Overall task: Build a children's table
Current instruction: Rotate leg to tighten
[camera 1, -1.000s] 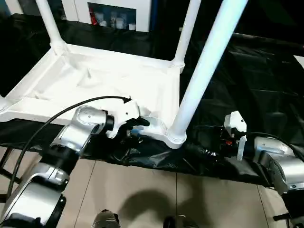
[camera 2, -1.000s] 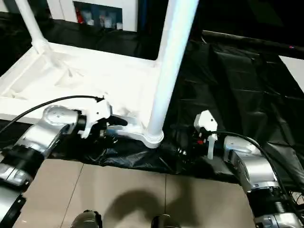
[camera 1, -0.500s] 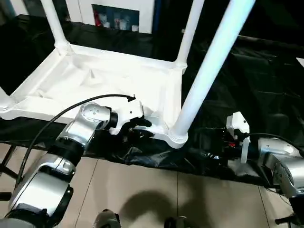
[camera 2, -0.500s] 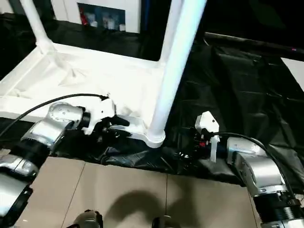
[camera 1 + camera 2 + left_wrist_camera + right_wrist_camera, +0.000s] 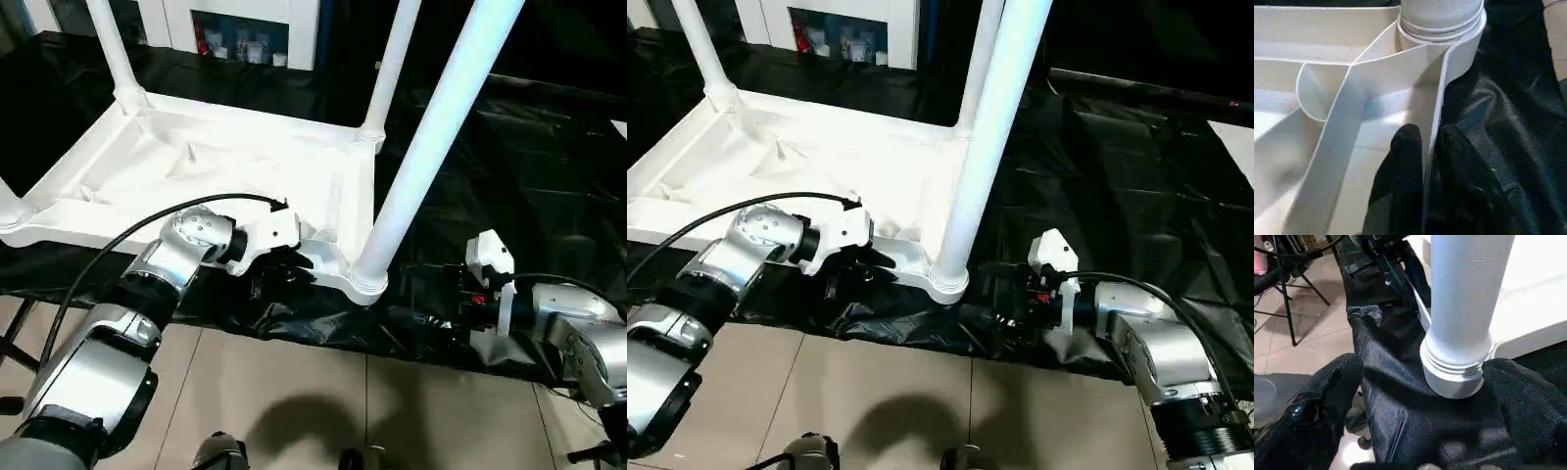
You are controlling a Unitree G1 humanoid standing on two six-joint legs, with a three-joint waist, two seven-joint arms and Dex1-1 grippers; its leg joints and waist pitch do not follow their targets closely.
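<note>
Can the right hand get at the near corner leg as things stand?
Probably yes. The right hand is open, its fingers lined up to go on either side of the leg's base, with just black sheeting beneath.

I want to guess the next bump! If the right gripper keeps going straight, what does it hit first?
Most likely the nearest leg, right at its base in the corner socket. The open right gripper points straight at it, lined up to put a finger on each side.
</note>
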